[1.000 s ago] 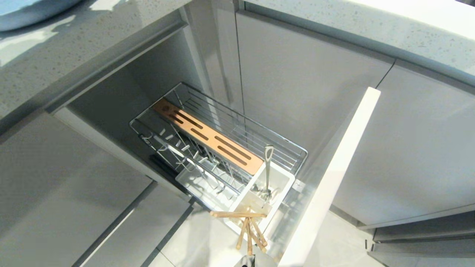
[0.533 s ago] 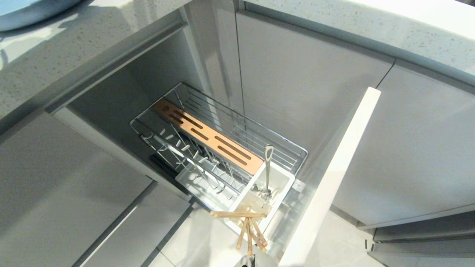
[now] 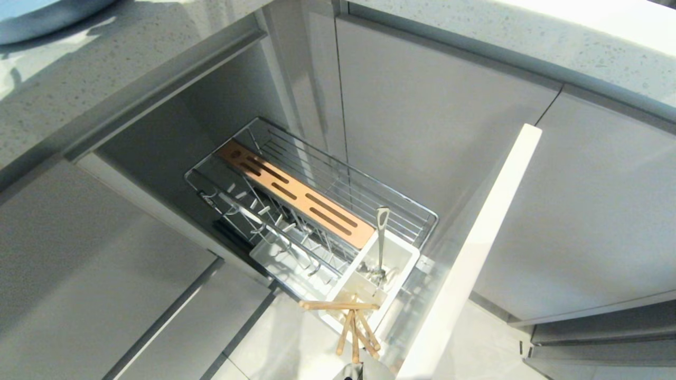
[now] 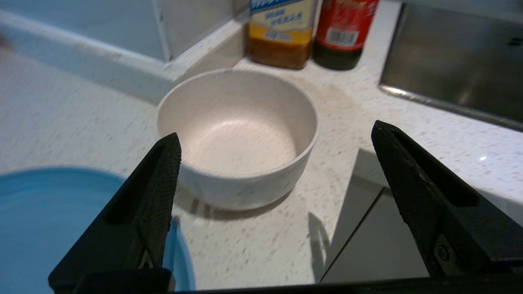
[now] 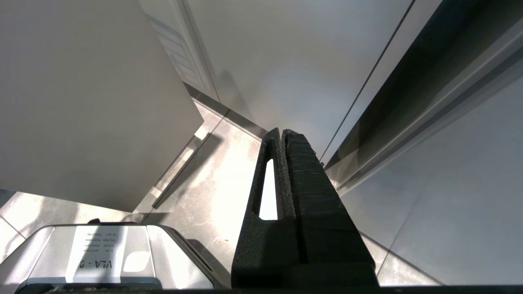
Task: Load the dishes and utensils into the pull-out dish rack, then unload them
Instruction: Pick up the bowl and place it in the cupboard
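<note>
Two black, grainy-padded fingers of the left gripper (image 4: pixel 276 143) stand wide apart and empty over the speckled countertop (image 4: pixel 367 122). Between them, just ahead, sits the round matte cream bowl (image 4: pixel 238 139); the glossy blue plate (image 4: pixel 61 228) lies beside one finger. Chopsticks (image 3: pixel 354 330) and silver utensil (image 3: pixel 381 243) stand in the chrome rack's (image 3: pixel 338 179) white caddy (image 3: pixel 401 256). Right gripper (image 5: pixel 282 132) hangs closed near the floor.

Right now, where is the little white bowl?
The cream-white bowl sits upright on the speckled countertop in the left wrist view, beside the light-blue plate, before two bottles.
</note>
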You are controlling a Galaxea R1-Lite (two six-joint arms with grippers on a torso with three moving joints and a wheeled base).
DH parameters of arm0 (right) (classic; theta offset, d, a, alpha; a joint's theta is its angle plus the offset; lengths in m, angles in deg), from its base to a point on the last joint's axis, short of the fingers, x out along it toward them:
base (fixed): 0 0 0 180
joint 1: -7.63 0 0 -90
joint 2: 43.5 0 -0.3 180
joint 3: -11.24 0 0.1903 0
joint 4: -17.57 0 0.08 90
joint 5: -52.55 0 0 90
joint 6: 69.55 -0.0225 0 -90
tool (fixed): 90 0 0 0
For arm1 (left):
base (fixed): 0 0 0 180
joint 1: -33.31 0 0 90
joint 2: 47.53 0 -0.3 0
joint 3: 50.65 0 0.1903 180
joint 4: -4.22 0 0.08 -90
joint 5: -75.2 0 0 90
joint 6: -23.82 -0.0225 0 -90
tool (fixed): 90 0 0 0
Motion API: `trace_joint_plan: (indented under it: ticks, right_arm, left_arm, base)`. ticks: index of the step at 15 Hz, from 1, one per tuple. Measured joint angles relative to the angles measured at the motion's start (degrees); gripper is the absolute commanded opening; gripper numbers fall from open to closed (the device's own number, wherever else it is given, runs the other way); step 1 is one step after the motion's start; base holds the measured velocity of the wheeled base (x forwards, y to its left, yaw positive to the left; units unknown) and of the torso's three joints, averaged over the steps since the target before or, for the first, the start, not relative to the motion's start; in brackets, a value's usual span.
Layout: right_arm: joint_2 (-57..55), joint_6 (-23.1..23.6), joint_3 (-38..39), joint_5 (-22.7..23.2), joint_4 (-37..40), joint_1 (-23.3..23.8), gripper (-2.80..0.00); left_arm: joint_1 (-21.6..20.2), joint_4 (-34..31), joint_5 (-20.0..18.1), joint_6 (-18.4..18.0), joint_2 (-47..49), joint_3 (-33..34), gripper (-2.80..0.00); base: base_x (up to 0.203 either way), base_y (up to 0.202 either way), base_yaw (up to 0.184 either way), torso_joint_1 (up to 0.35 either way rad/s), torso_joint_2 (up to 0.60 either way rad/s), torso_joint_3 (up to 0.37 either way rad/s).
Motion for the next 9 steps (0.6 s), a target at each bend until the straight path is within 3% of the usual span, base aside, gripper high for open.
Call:
trace_joint_plan:
  ticks: [2, 9]
  right_arm:
    - [0.0, 0.0, 0.0, -0.01, 0.0, 0.0, -2.8]
    - [0.0, 0.0, 0.0, -0.01, 0.0, 0.0, -2.8]
  left_arm:
    - [-0.8, 0.6, -2.86, -0.02, 0.1, 0.0, 0.0]
    - [-2.57, 0.66, -5.57, -0.05, 1.18, 0.0, 0.0]
  base:
    - [0.0, 0.0, 0.0, 0.0, 0.0, 0.0]
    - [0.0, 0.0, 0.0, 0.0, 0.0, 0.0]
